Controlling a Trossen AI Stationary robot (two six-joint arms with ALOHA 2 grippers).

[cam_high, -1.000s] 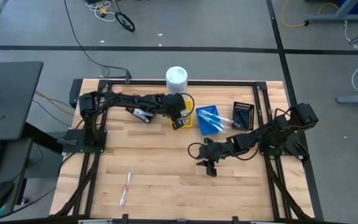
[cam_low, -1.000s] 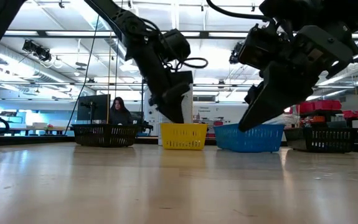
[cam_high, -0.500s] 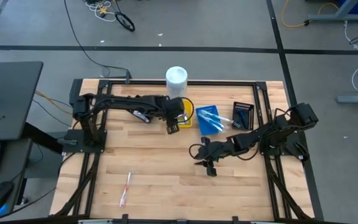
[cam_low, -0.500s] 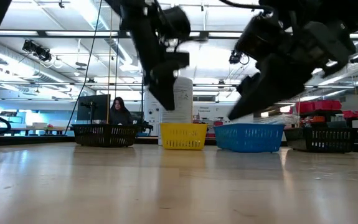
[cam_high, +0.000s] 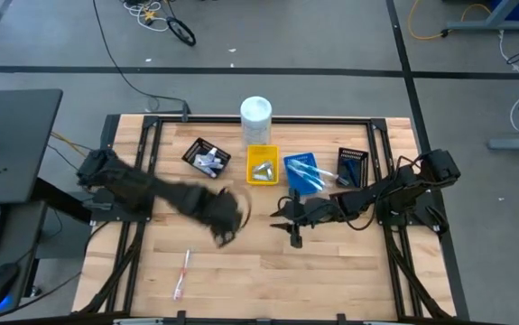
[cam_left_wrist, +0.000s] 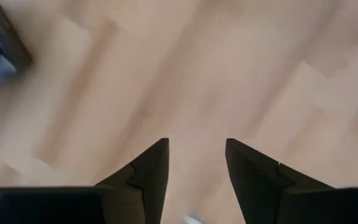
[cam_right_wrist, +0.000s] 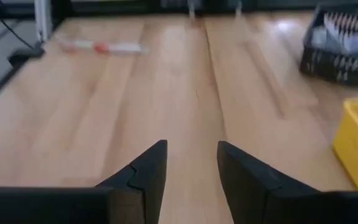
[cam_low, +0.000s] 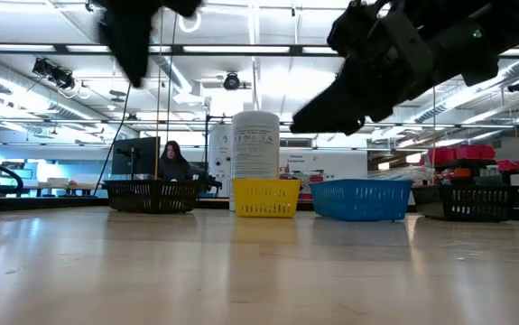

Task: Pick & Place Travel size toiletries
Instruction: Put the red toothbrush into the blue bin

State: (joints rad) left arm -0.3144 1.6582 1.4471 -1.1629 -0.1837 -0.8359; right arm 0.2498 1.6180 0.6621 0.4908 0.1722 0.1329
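Note:
A pink toothbrush point(cam_high: 182, 273) lies flat on the wood near the table's near left; it also shows in the right wrist view point(cam_right_wrist: 101, 46). My left gripper point(cam_high: 226, 223) is open and empty above bare wood, between the trays and the toothbrush, and it shows open in its own wrist view point(cam_left_wrist: 196, 144). My right gripper point(cam_high: 291, 227) is open and empty above mid-table, pointing toward the table's left point(cam_right_wrist: 191, 144). White tubes lie in the left black tray point(cam_high: 208, 160), silvery sachets in the yellow tray point(cam_high: 261, 169), light-blue toothbrushes in the blue tray point(cam_high: 302, 171).
A second black tray point(cam_high: 352, 167) stands at the far right of the tray row. A tall white cylinder point(cam_high: 255, 113) stands behind the yellow tray. In the low view, a person sits in the room behind the table point(cam_low: 172, 162). Bare wood lies along the near half.
My left gripper has swung away from the yellow tray toward the table's near left, fast and blurred, and now hangs over bare wood closer to the pink toothbrush. My right gripper has shifted a little toward the table's left.

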